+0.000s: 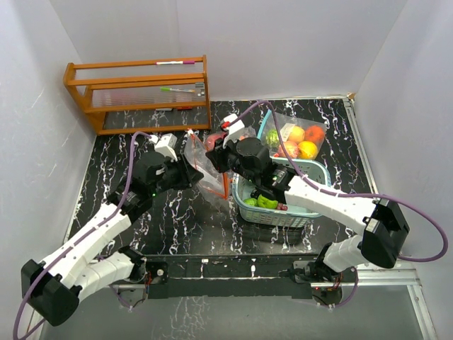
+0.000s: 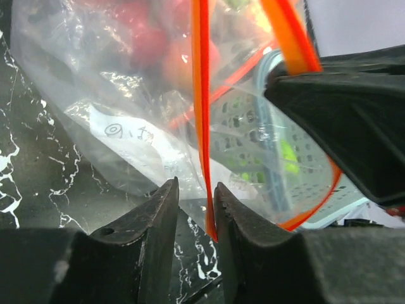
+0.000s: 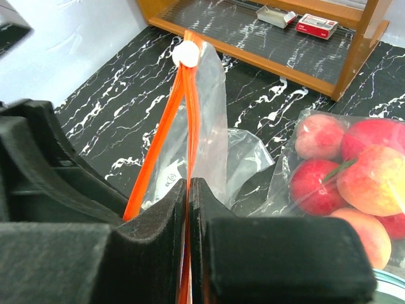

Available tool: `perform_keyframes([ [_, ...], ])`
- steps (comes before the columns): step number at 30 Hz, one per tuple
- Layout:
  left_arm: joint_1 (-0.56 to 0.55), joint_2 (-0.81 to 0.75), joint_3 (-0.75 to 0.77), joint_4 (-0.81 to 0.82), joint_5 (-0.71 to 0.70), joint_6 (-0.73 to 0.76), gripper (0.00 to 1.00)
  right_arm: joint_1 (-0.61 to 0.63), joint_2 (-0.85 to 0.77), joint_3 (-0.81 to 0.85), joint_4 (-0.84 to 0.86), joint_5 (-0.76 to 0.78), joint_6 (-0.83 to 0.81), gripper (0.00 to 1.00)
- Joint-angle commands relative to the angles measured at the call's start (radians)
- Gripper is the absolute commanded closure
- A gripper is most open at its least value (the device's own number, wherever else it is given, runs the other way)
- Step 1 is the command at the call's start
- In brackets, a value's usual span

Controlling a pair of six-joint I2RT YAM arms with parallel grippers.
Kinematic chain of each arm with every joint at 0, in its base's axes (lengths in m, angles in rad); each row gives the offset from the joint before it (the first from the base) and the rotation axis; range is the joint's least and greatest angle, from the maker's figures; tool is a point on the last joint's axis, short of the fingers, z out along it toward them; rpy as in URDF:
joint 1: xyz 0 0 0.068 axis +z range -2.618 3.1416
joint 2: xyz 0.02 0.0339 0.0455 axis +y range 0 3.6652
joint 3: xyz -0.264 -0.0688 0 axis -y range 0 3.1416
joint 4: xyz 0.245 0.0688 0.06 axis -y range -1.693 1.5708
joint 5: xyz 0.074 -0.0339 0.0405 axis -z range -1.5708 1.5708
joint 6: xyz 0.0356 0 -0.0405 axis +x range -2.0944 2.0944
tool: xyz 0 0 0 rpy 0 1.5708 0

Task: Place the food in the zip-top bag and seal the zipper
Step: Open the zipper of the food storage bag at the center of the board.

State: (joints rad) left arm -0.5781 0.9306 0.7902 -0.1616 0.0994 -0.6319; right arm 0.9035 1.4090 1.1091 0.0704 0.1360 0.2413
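A clear zip-top bag [image 1: 204,164] with an orange zipper [image 1: 225,181] is held up between my two grippers. My right gripper [image 3: 189,183] is shut on the zipper strip [image 3: 183,107]; a white slider [image 3: 186,54] sits at its far end. My left gripper [image 2: 196,196] is narrowly open, and the orange strip [image 2: 202,114] runs between the fingers, against the right one. Red, pink and peach toy fruits [image 3: 342,171] lie inside clear plastic to the right. More red food [image 2: 139,38] shows blurred through the bag. Green food [image 1: 263,202] lies in the teal basket [image 1: 283,218].
A second clear bag of orange, yellow and peach fruits [image 1: 301,142] rests on the basket's far side. A wooden shelf [image 1: 141,92] stands at the back left with small boxes [image 3: 319,25] on it. White walls close in left, back and right.
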Motion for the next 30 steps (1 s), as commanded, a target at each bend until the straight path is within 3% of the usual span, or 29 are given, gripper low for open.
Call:
perform_keyframes([
  [1, -0.002, 0.029, -0.015, 0.013, -0.015, -0.031, 0.73, 0.012, -0.038, 0.029, 0.062, 0.019, -0.006, 0.91],
  [3, -0.003, 0.036, -0.029, 0.013, -0.036, -0.022, 0.74, 0.012, -0.05, 0.026, 0.063, 0.018, -0.007, 0.91],
  [4, -0.003, 0.037, -0.039, 0.016, -0.04, -0.016, 0.81, 0.013, -0.056, 0.024, 0.063, 0.018, -0.009, 0.91],
  [5, -0.003, 0.036, -0.042, 0.007, -0.05, -0.009, 0.95, 0.014, -0.064, 0.021, 0.062, 0.025, -0.01, 0.91],
  [6, -0.002, 0.033, -0.034, -0.014, -0.072, 0.01, 1.0, 0.014, -0.073, 0.018, 0.057, 0.039, -0.012, 0.91],
  [12, -0.002, -0.02, 0.185, -0.318, -0.329, 0.24, 1.0, 0.014, -0.111, -0.035, -0.039, 0.232, -0.036, 0.91],
  [16, 0.0, -0.034, 0.311, -0.441, -0.423, 0.349, 1.0, 0.013, -0.131, -0.093, -0.071, 0.318, -0.02, 0.91],
  [26, -0.002, -0.057, 0.347, -0.44, -0.521, 0.407, 1.0, 0.014, -0.097, -0.089, -0.221, 0.334, 0.064, 0.92],
  [27, -0.002, -0.057, 0.342, -0.431, -0.512, 0.409, 1.0, 0.013, -0.102, -0.084, -0.222, 0.311, 0.067, 0.88],
  [29, 0.0, -0.049, 0.327, -0.419, -0.495, 0.408, 1.0, 0.013, -0.117, -0.071, -0.226, 0.25, 0.068, 0.62],
  [30, 0.0, -0.043, 0.321, -0.415, -0.487, 0.404, 1.0, 0.014, -0.13, -0.075, -0.206, 0.219, 0.062, 0.55],
])
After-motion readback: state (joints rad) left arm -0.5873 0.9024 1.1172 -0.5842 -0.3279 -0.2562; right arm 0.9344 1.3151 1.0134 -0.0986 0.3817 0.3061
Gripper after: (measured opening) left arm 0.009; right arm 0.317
